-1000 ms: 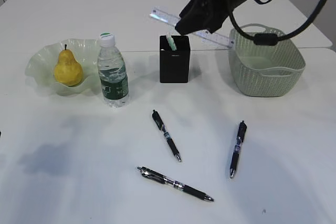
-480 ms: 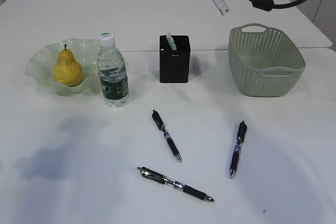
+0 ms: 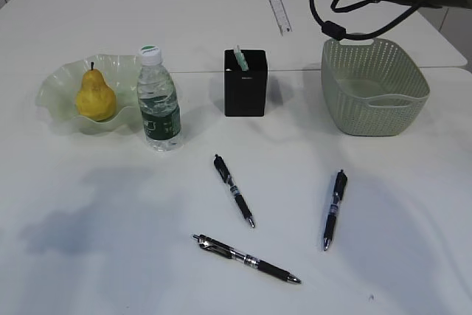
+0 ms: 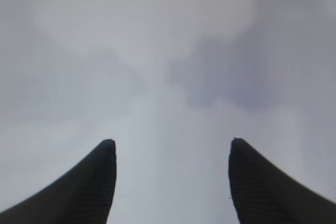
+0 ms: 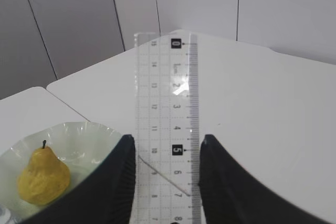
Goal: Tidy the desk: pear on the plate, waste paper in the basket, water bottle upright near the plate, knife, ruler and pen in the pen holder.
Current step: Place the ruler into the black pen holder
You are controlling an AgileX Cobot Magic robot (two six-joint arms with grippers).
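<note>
Right claw (image 5: 164, 179): clamped across the width of the ruler (image 5: 167, 124), which I hold high above the back of the desk (image 3: 221, 12); in the exterior view its free end (image 3: 279, 9) hangs down from the arm.
Left claw (image 4: 172, 153): spread apart over bare white surface, holding nothing, out of the exterior view.
Plate (image 3: 55, 94): far left, with the pear (image 3: 94, 97) already sitting in it.
Water bottle (image 3: 158, 101): upright, just beside the plate's right edge (I judge this item done).
Pen holder (image 3: 245, 85): centre, behind the pens, with a pale green handle (image 3: 240, 57) poking out near its left side; probably the knife, though I cannot confirm it.
Pens: three lie loose on the desk, one at centre (image 3: 234, 189), one nearest the camera (image 3: 246, 258), one to the right (image 3: 333, 209).
Basket (image 3: 373, 86): right; I cannot make out the waste paper inside from this angle.
Step in hand: ruler into the pen holder.
Method: I would bring the ruler plumb over the holder's open right half, clear of the green handle, lower until the end is well inside, and only then release.
Risk: the holder looks light, so a slanted entry could snag the rim or tip it.
</note>
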